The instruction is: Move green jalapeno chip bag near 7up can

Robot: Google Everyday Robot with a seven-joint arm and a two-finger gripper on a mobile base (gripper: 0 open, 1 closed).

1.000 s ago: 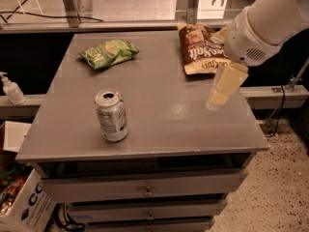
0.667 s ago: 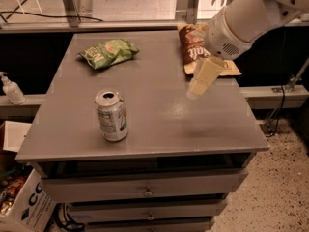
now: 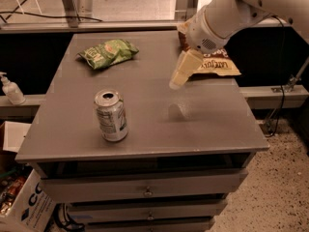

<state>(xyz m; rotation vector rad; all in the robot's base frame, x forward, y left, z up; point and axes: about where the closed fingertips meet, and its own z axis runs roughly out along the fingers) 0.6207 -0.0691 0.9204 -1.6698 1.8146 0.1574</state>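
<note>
Fingers (image 3: 183, 69) of the cream two-finger gripper (image 3: 174, 84), over the grey table (image 3: 212, 124), are wide open (nothing held); the crinkled light-green foil chip bag (image 3: 108, 53) lies left, farther back, long axis crosswise.

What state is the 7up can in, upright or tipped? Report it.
Upright: the 7up can stands on its base on the table, opened top facing up. The gripper hovers above the table's middle, apart from the can.

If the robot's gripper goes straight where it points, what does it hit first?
Probably the bare table top. The gripper hangs over the middle, pointing down and left. The can and green bag look off its line, though depth is unclear.
</note>
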